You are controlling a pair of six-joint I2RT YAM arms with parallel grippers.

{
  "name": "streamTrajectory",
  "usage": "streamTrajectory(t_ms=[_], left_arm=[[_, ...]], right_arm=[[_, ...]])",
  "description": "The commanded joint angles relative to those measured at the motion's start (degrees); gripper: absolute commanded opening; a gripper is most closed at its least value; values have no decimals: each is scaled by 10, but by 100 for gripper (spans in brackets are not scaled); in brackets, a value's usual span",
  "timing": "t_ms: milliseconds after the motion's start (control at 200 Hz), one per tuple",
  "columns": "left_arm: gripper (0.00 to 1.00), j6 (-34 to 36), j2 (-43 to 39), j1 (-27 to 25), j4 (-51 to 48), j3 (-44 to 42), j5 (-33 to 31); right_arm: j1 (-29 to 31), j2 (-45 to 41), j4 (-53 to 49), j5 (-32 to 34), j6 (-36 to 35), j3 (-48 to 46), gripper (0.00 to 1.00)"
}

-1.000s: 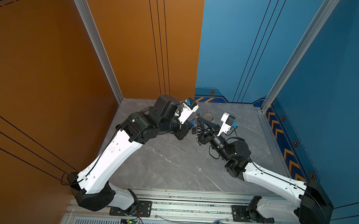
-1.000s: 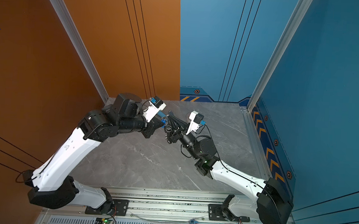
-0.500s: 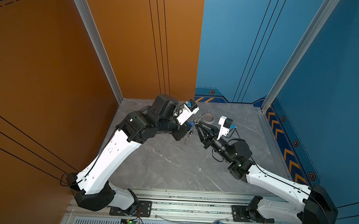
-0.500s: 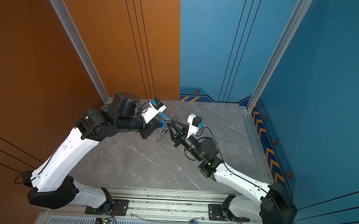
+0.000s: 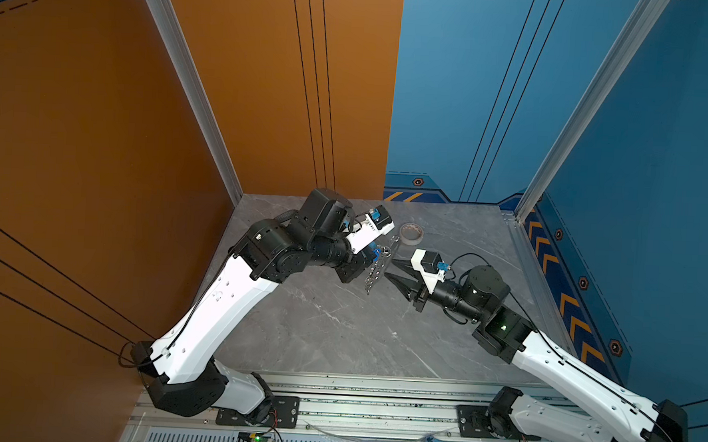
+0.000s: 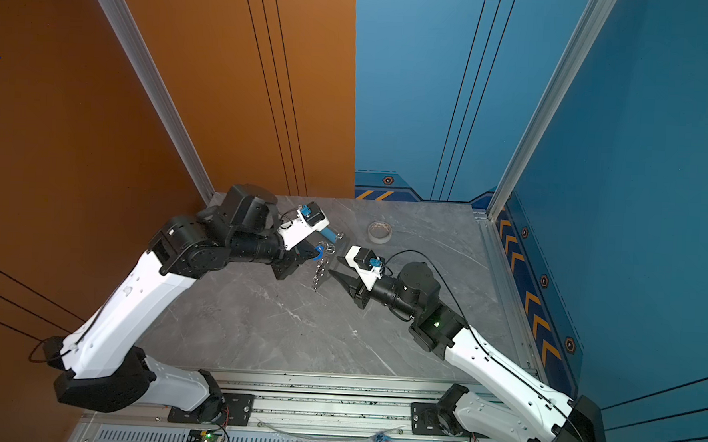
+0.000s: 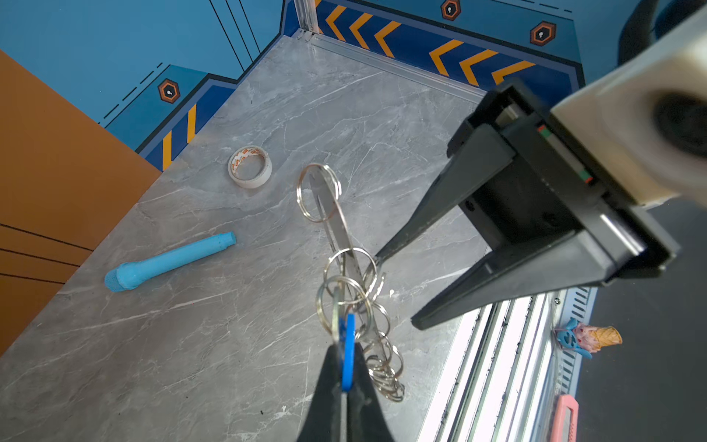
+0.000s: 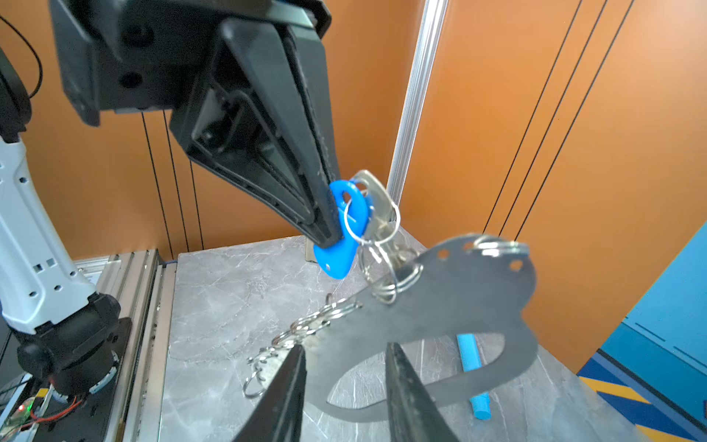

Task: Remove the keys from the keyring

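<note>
Left wrist view, 1 keyring point(image 7: 336, 225), 1 tube point(image 7: 168, 262), left pincer point(image 7: 346, 351) gripping keys point(image 7: 347, 330)

Marble tabletop point(image 7: 214, 344): tape roll point(image 7: 250, 167), blue tube point(image 7: 168, 262)

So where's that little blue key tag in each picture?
Both top views: blue tag mid-table, between the arms.
Left wrist: tag pinched close to the camera.
Right wrist: tag mid-picture, by the metal plate.
Shared landmark: the left gripper clamping it.
</note>
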Motion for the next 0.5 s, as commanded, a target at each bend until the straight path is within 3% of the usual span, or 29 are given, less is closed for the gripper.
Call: streamTrajectory(t_ms=[0, 175, 496], left_arm=[[0, 32, -14, 5, -15, 11, 23], [0, 46, -12, 8, -24, 16, 23], [0, 47, -11, 12, -26, 16, 29]], right_arm=[[-16, 7, -52, -56, -60, 46, 33], [-14, 35, -96, -95, -108, 82, 27], [-13, 68, -100, -117, -101, 115, 19]])
